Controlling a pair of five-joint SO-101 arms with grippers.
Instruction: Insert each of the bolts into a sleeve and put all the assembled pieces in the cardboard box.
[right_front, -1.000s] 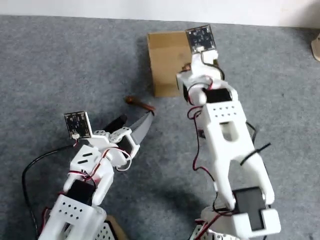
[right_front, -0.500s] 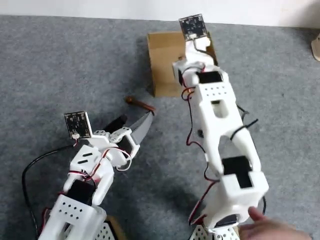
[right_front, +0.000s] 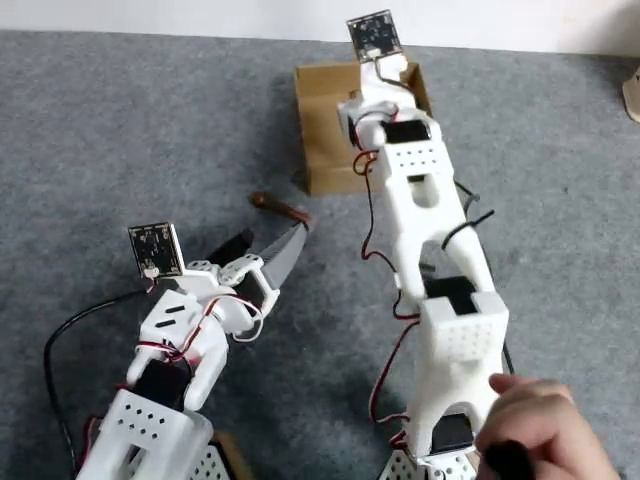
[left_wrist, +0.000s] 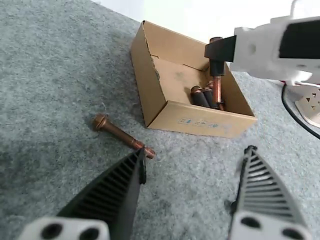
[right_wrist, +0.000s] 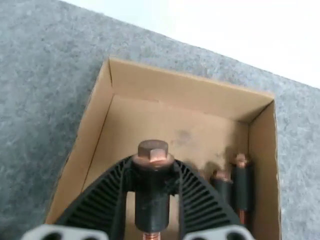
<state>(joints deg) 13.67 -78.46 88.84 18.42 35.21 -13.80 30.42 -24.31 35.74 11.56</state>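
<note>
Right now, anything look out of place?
One bare bolt lies on the carpet outside the cardboard box, with no sleeve on it, just ahead of the open left hand.

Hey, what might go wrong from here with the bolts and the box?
The assembled piece in the right jaws hangs over the cardboard box; dropped, it might hit the three pieces already inside and bounce. The bare bolt on the carpet may roll when the open left jaws close on it.
</note>
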